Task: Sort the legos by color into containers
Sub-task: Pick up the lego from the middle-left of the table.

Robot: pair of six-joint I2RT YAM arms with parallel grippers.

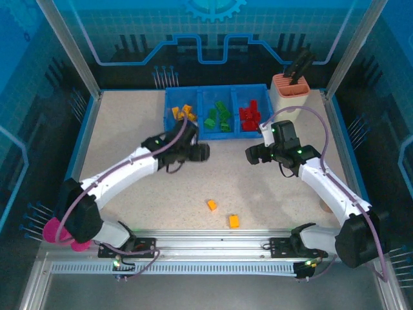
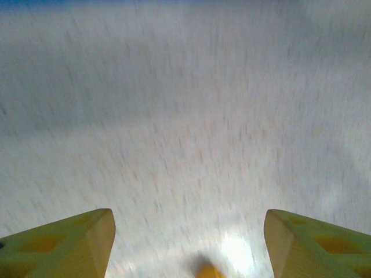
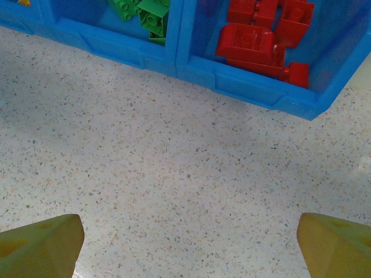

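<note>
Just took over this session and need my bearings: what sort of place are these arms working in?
Probably a purpose-built robot test cell or lab booth. A speckled table is fenced by aluminium posts and blue printed panels, with a metal mounting rail along its near edge.

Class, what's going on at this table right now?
Two robot arms are sorting legos by colour into a blue tray: orange bricks left, green bricks middle, red bricks right. The left gripper and right gripper hang open just in front of it. Two loose orange legos lie on the table nearer the arm bases.
</note>
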